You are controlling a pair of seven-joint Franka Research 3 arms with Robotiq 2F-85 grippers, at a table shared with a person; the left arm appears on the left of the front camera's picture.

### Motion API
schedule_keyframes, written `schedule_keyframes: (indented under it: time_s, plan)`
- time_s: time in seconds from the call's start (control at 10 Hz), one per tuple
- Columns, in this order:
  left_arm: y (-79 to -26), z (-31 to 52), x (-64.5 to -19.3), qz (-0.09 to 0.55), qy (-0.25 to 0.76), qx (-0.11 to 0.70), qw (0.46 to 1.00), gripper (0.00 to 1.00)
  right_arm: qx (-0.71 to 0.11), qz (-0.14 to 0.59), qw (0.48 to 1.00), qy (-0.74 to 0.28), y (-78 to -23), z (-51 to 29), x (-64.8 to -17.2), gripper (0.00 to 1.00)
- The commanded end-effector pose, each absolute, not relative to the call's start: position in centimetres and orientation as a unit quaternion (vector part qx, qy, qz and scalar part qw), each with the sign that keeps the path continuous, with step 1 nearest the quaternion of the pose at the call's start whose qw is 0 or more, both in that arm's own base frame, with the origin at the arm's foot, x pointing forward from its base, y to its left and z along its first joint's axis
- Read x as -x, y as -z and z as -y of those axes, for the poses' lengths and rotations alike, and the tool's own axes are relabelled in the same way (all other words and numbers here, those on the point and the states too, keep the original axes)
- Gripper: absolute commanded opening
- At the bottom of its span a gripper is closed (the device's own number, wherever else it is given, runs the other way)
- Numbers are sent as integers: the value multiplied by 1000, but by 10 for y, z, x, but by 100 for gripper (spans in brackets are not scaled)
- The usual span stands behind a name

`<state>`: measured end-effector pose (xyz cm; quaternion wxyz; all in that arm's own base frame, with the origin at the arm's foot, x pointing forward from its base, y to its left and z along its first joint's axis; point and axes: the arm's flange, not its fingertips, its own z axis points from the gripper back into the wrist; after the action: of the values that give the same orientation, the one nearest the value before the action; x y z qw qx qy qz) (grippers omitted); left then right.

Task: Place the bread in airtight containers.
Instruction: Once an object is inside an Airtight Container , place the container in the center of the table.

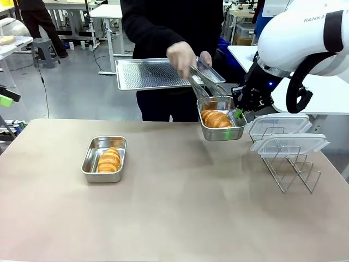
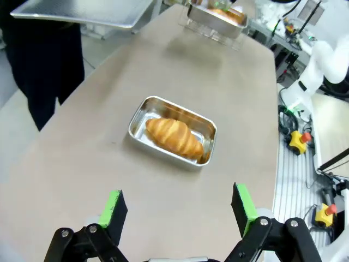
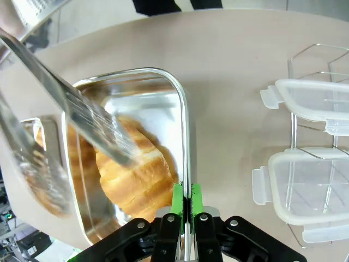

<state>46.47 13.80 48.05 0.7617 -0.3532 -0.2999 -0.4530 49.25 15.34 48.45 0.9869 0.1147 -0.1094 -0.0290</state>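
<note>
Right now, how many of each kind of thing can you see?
Golden-brown crescent croissants: 2
Shiny rectangular stainless-steel tins: 2
Clear plastic clip-on lids: 2
Flat perforated metal tray: 1
Metal tongs: 1
Wire rack: 1
Total: 9

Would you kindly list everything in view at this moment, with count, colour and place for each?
croissants: two, golden-brown, one in each tin.
tins: two, shiny steel, one on the table, the held tin in the air farther back.
lids: two, clear, on the wire rack.
wire rack: one, silver, table's right side.
perforated tray: one, silver, beyond the table.
tongs: one pair, silver, tips on the held tin's croissant.
table: one, tan.
person's hands: two, holding tongs and tray.
right gripper: one, black, green fingers shut on the held tin's rim.
left gripper: one, black, green fingers open above the table.
</note>
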Motion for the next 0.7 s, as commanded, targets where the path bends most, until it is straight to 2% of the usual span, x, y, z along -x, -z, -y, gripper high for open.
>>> schedule_keyframes:
  time_s: [0.0, 0.6]
  plan:
    - [-480, -143, -464, 299, 452, 347, 765, 100, -116, 114, 986, 29, -489, -154, -493, 0]
    - [-480, -143, -464, 299, 452, 347, 765, 100, -116, 114, 986, 29, -489, -154, -493, 0]
